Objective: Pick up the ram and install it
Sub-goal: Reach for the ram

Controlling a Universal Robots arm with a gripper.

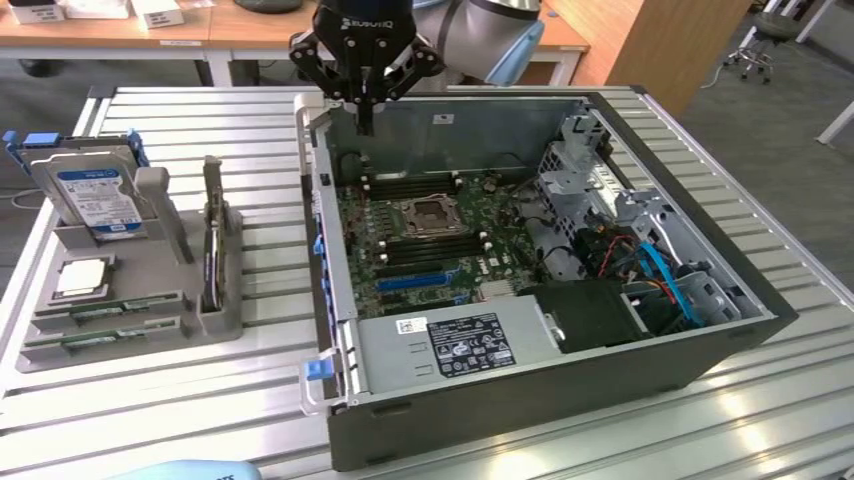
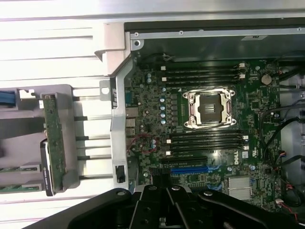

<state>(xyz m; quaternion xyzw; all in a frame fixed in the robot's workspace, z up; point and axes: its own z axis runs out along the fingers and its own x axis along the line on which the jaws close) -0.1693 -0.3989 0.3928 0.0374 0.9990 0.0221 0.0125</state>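
- On the exterior view's left, the ram (image 1: 214, 250) stands on edge in the gray holder (image 1: 150, 272), well apart from the arm.
- The wrist view shows the ram's (image 2: 53, 143) green face.
- The gripper (image 1: 363, 124) points straight down over the open computer case's (image 1: 534, 400) far corner beside the holder, jaws together and empty.
- The wrist view shows the motherboard's memory slots (image 2: 202, 72).

This looks like a robotics lab or test workshop. A robot arm (image 1: 514, 45) hangs over a slatted aluminium table (image 1: 200, 110). The table bears an open PC case (image 1: 534, 410) with its motherboard (image 1: 400, 250) bare. Beside the case is a grey jig (image 1: 160, 270) with a hard drive (image 1: 94, 195) slotted in. Behind stand wooden desks (image 1: 254, 35) with small boxes (image 1: 160, 12), a wheeled stool (image 1: 761, 40) and grey carpet (image 1: 787, 100), as in an office workroom.
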